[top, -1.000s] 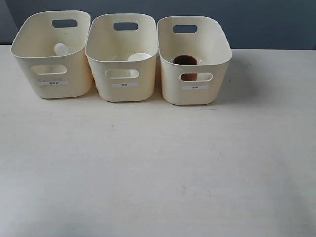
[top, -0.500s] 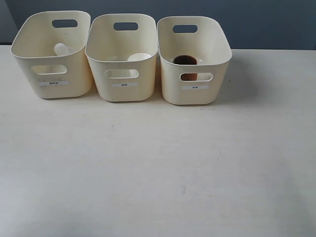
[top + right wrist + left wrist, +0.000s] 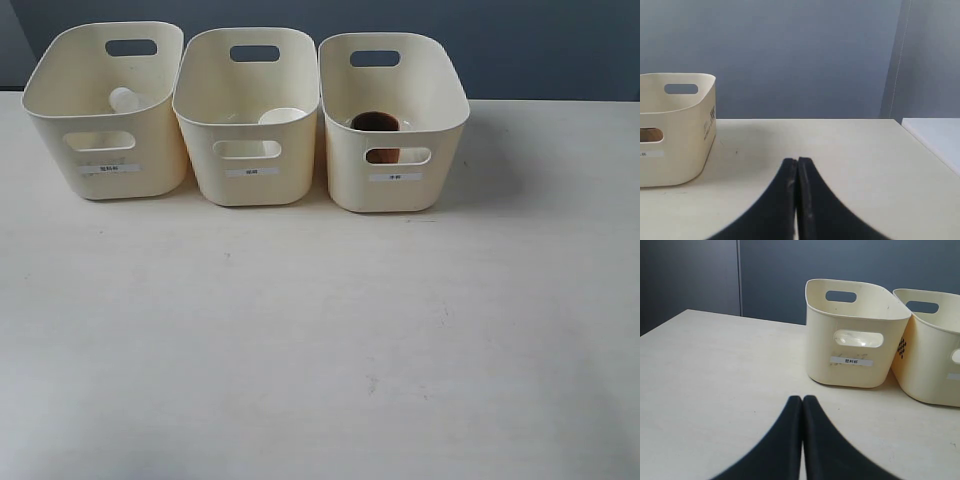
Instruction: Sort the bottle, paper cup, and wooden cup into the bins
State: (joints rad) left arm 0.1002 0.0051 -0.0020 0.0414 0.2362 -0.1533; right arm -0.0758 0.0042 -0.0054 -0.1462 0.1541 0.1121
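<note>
Three cream bins stand in a row at the back of the table. In the left bin (image 3: 105,160) only the white cap of the bottle (image 3: 124,98) shows. The middle bin (image 3: 250,165) holds the paper cup (image 3: 282,117), of which the white rim shows. The dark brown wooden cup (image 3: 378,124) stands in the right bin (image 3: 393,175). Neither gripper appears in the exterior view. My left gripper (image 3: 802,398) is shut and empty, well above the table in front of the left bin (image 3: 855,335). My right gripper (image 3: 797,160) is shut and empty, to the right of the right bin (image 3: 675,130).
The pale table (image 3: 320,330) stretches in front of the bins. A dark blue wall (image 3: 800,55) rises behind the table. Each bin carries a small white label (image 3: 851,361) on its front.
</note>
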